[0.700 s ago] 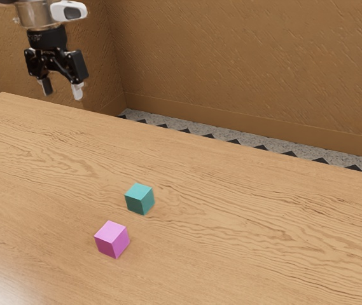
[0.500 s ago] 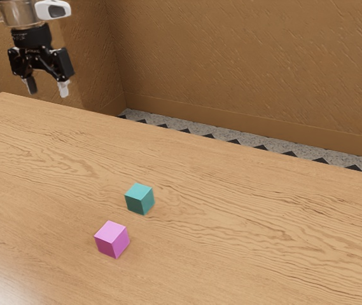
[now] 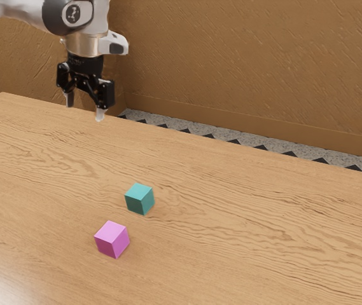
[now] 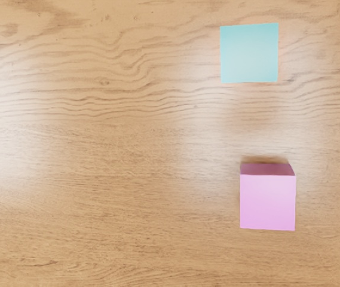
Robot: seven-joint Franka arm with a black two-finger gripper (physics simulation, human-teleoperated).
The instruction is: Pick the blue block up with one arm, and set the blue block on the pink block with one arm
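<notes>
A teal-blue block [image 3: 139,198] rests on the wooden table, near the middle of the exterior view. A pink block [image 3: 112,239] sits a little nearer the front edge, apart from it. My gripper [image 3: 84,107] hangs open and empty high at the exterior view's upper left, far from both blocks. Seen from the wrist camera, the blue block [image 4: 249,52] lies above the pink block [image 4: 267,197] with bare wood between them.
The wooden table [image 3: 244,222] spreads wide to the exterior view's right. A wood-panelled wall [image 3: 250,57] and a strip of patterned floor [image 3: 257,141] lie behind the table's far edge.
My hand first drew toward the exterior view's left, then swung back to the right and slightly lower, turning about its axis. Both blocks stayed where they were.
</notes>
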